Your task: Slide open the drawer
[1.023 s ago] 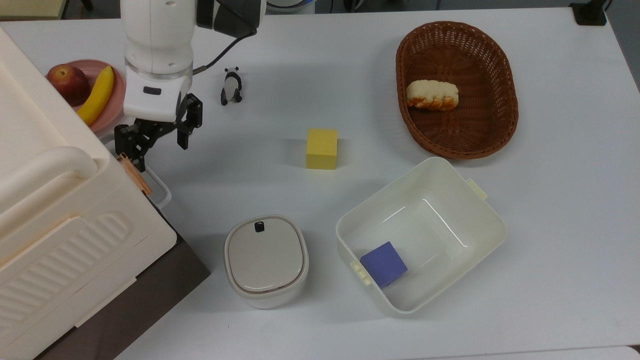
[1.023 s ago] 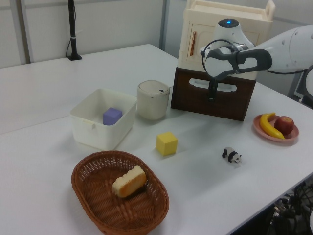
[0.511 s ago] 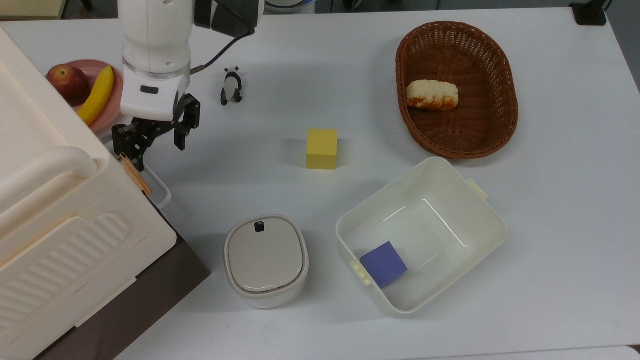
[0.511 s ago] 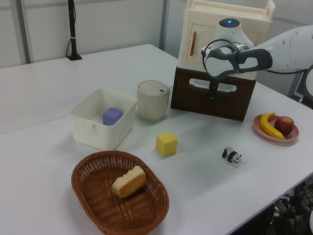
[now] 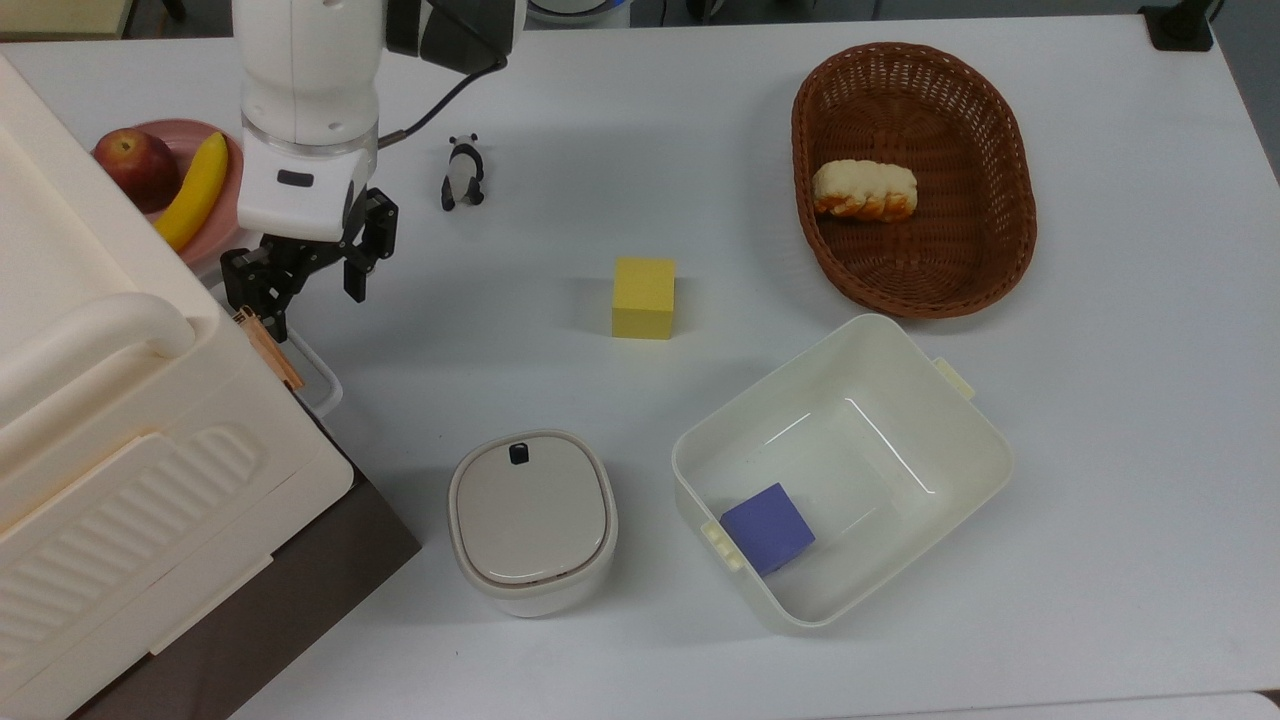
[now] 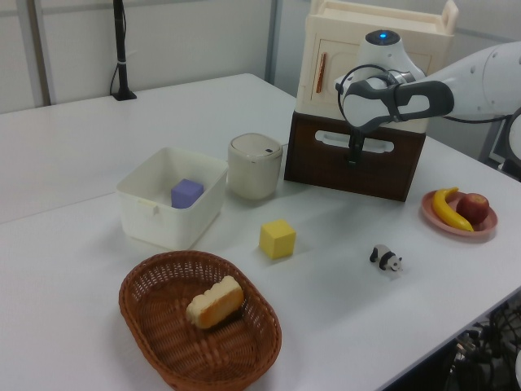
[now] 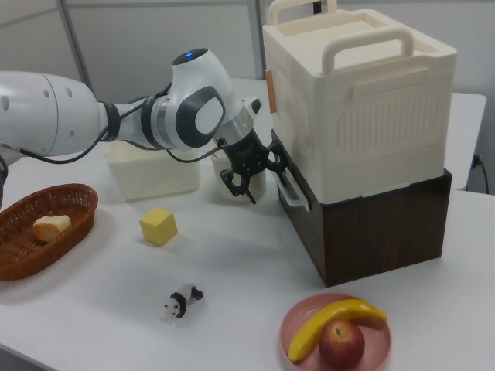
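Note:
The drawer [image 5: 340, 545] is the dark brown base under a big cream case, and its front looks flush with the base. Its white loop handle [image 5: 322, 385] sticks out toward the table. My gripper [image 5: 308, 290] hangs open at the middle of the handle, one finger close to the case's corner, with the handle's bar between the fingers. In the left view the gripper [image 6: 352, 156] is in front of the drawer [image 6: 350, 171] at handle height. In the right view the gripper [image 7: 246, 185] is at the handle [image 7: 292, 197], overlapping it.
The cream case [image 5: 100, 400] sits on the drawer unit. A lidded tub [image 5: 530, 520], an open white bin [image 5: 985, 440] holding a purple cube, a yellow cube [image 5: 644, 297], a panda figure [image 5: 463, 172], a wicker basket [image 5: 1010, 250] and a fruit plate [image 5: 238, 195] stand on the table.
The gripper has crept slightly toward the top view's upper left, staying open. The drawer and everything else have stayed put.

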Available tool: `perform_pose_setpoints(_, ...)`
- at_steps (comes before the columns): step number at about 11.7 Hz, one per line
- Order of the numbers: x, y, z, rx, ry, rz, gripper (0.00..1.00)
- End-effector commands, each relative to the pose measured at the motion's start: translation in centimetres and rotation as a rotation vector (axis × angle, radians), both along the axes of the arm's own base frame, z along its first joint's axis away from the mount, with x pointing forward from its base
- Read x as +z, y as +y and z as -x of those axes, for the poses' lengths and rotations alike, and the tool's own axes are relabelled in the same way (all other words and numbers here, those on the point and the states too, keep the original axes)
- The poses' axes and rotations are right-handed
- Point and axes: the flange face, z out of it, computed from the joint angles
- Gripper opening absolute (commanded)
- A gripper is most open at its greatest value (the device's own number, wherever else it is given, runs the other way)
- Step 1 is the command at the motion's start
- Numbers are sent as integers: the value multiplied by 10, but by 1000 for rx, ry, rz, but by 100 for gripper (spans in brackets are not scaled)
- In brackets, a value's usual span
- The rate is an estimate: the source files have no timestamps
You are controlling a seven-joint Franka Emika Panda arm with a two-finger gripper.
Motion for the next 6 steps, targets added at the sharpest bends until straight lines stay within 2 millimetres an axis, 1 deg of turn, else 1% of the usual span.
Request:
perform_pose_setpoints(1, 1, -1, 3, 9, -19, 21, 81)
perform_pose_setpoints(4, -1, -2, 2, 8, -16, 20, 81)
perform_pose_setpoints(5, -5, -4, 2, 5, -11, 20, 80)
perform_pose_setpoints(6, -5, -4, 2, 5, -11, 20, 77)
